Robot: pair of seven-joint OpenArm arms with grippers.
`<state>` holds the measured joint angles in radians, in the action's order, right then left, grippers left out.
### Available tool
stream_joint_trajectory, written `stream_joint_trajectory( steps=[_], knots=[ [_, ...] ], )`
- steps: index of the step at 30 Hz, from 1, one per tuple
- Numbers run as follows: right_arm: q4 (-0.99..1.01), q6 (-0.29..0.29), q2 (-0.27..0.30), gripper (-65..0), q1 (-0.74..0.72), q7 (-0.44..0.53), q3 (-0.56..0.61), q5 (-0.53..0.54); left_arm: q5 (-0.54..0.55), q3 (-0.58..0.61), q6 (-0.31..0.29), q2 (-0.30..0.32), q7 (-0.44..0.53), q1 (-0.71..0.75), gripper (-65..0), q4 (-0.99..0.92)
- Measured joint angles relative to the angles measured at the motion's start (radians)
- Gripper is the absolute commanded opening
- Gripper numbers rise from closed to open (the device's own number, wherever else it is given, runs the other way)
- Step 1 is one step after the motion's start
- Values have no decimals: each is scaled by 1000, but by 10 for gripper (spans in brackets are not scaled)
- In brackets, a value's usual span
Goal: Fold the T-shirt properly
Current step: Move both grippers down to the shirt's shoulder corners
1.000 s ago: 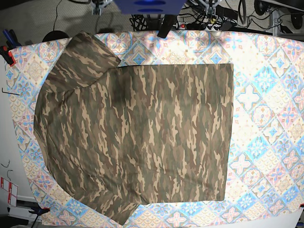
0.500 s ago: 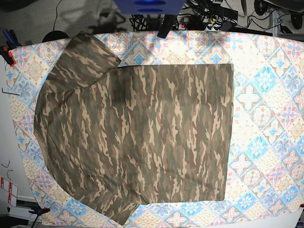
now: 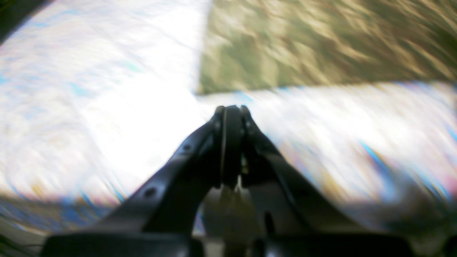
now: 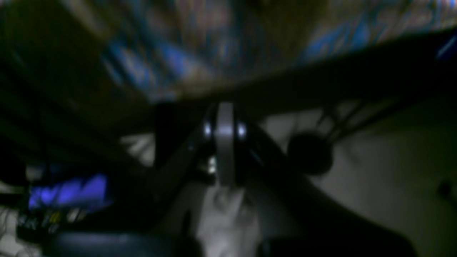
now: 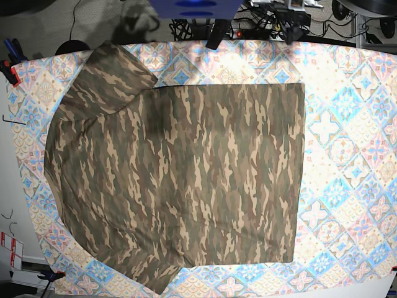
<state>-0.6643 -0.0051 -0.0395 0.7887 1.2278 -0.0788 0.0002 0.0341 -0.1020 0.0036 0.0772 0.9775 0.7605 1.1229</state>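
Note:
The camouflage T-shirt point(image 5: 186, 180) lies spread flat on the tablecloth point(image 5: 347, 155), its hem to the right and its sleeves at the upper and lower left. In the blurred left wrist view my left gripper point(image 3: 231, 107) is shut and empty. It hovers over bare tablecloth point(image 3: 107, 89), a short way before a corner of the T-shirt point(image 3: 321, 43). In the base view that arm's gripper point(image 5: 289, 31) shows at the table's far right edge. My right gripper point(image 4: 225, 105) is shut and empty, seen dark and blurred beside the table's edge, off the shirt.
The blue robot base point(image 5: 195, 7) and a black post point(image 5: 217, 34) stand at the table's far edge. Cables and a power strip point(image 5: 257, 28) lie behind it. Clamps point(image 5: 9, 68) hold the cloth at the left corners. Bare tablecloth runs along the right of the shirt.
My left arm has moved further right in the base view at the far right edge of the table. The T-shirt has not moved.

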Motion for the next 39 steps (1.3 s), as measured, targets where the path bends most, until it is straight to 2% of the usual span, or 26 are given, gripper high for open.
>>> stream_joint_trajectory(
  steps=[4,11,15,20,24,26,28,30,34,37,39],
  knots=[
    [-327,0,-2,-650,111,-240,-5,1,0,-26,-1,1,-254,-2,-650,210],
    [-869,3,6,-650,221,-632,-32,-3,-7,-26,-8,0,-679,1,-650,559],
    [-1099,2,7,-650,216,-937,-63,2,-2,-26,-8,0,-1040,-22,-650,765],
    [-1242,1,6,-650,179,-1215,-64,4,-1,-25,-11,1,-1292,-104,-650,895],
    [-1264,4,7,-650,53,-1398,-78,4,-2,-26,-9,13,-1524,-171,-559,910],
    [-1265,0,7,-650,-5,-1498,-88,5,6,-24,-20,48,-1634,-215,-518,911],
    [-1264,6,8,-650,-49,-1599,-99,6,-1,-28,-10,69,-1725,-272,-507,918],
    [-1264,2,5,-650,-96,-1659,-109,7,-3,-29,-14,71,-1804,-320,-507,918],
    [-1265,8,7,-650,-197,-1798,-134,8,11,-48,-138,63,-1947,-393,-507,918],
    [-1264,5,6,-650,-249,-1938,-162,13,-6,-86,-236,58,-2074,-444,-505,918],
    [-1263,3,6,-635,-276,-1992,-204,93,-9,-103,-275,61,-2140,-471,-505,918]
  ],
)
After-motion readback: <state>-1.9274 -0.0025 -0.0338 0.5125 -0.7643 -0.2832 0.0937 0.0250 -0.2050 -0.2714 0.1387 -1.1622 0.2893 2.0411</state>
